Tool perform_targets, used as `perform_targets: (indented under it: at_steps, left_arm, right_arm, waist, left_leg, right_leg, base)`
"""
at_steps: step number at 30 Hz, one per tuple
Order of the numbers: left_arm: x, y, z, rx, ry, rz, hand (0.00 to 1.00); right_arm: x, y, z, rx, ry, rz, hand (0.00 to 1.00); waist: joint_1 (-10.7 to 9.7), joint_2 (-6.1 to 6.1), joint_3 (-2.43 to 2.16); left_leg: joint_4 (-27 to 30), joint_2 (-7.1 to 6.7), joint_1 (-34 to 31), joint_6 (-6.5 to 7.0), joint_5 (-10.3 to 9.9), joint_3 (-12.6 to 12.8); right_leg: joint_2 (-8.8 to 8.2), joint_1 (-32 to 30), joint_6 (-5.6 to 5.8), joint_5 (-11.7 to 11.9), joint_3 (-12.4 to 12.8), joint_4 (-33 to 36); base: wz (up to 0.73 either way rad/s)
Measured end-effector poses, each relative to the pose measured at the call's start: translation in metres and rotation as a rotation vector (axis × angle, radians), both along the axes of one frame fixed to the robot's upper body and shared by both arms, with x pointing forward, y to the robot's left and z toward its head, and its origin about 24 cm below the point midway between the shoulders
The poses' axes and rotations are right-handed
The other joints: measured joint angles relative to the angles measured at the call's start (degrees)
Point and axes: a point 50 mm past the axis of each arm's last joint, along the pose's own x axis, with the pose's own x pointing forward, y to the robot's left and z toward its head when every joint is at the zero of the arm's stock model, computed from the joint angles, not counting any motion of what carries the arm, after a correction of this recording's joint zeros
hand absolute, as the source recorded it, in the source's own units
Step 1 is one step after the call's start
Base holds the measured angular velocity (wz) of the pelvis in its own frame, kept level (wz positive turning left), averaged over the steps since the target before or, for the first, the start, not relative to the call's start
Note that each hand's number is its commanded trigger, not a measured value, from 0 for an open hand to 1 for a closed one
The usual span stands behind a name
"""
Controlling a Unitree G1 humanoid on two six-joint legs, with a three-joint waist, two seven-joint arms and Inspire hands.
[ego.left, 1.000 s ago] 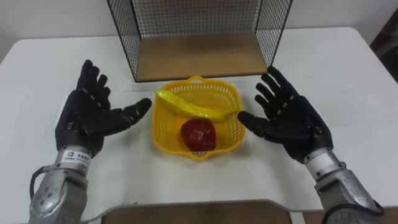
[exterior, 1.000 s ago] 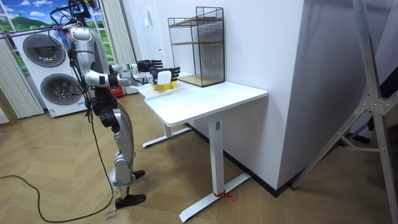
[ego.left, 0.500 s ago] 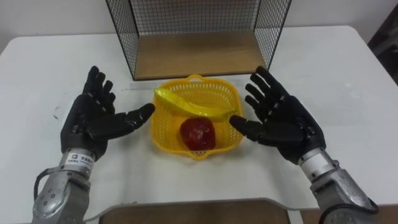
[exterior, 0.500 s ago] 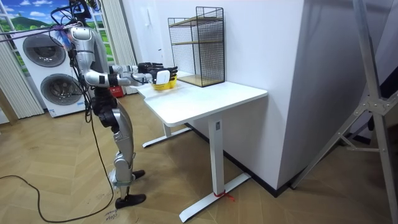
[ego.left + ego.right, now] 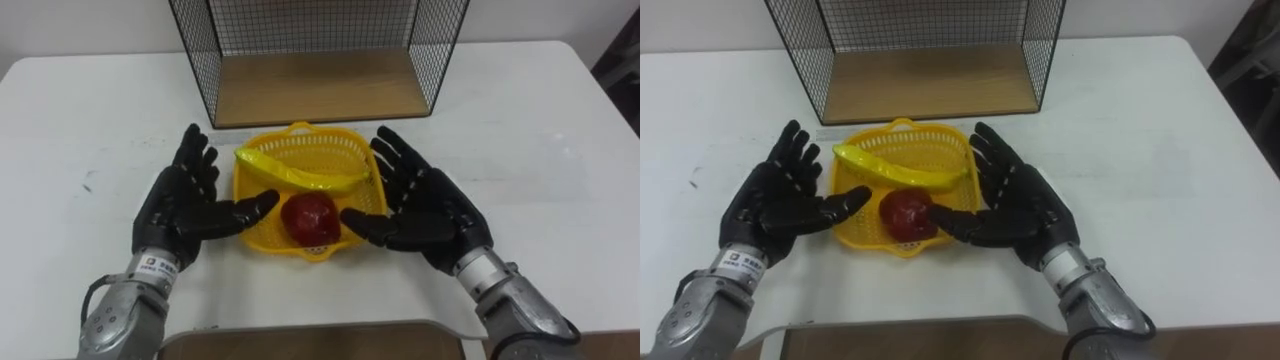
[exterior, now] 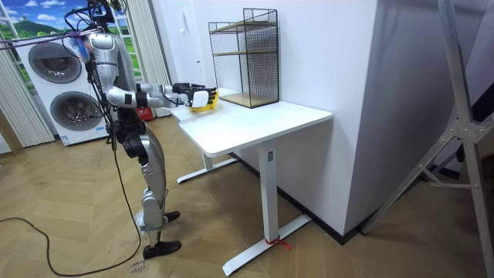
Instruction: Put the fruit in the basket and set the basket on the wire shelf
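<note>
Broadly, the white counter [image 5: 520,130] takes up most of the eye views. Bare surface runs out to the left and right of the work, and the near edge lies close below the robot's wrists. The room view adds what the head camera cannot. The robot stands upright at the counter's end on the room view's left, both arms held out level over the top. Two stacked washing machines [image 6: 58,77] are behind it, and wooden floor lies all round the counter's legs.

At the far middle of the counter stands the wire shelf [image 5: 310,85], with black mesh sides and a wooden bottom board. Its open front faces the robot. From the room view it is seen to rise in tiers, with a second wooden board higher up.

Just near of the shelf's front edge sits the yellow plastic basket [image 5: 297,127] on the counter, its far rim a little short of the board. The left hand [image 5: 190,210] is at the basket's left side and the right hand [image 5: 430,215] at its right. Both are spread, palms turned inward toward each other. The left thumb reaches onto the basket's left rim, and the right thumb crosses its near right corner. Whether the palms press the walls cannot be told.

Inside the basket a banana [image 5: 300,175] lies slantwise from far left to right, and a red apple [image 5: 310,218] rests near of it against the front wall.
</note>
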Motion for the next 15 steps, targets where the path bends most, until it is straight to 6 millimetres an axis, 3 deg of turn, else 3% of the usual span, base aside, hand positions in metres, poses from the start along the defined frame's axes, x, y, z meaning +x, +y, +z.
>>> perform_targets:
  at_steps: [15]
  left_arm:
    - [0.0,-0.018,-0.016,-0.005,0.065,-0.084,0.0]
  right_arm:
    - [0.007,0.006,-0.005,-0.005,0.0,0.015,0.0]
  waist:
    - [-0.34,1.27,0.22]
  left_leg:
    - [-0.01,0.0,-0.07,-0.01,0.0,0.02]
  right_leg:
    - [0.0,0.01,0.0,0.01,-0.04,-0.07]
  base:
    - [0.0]
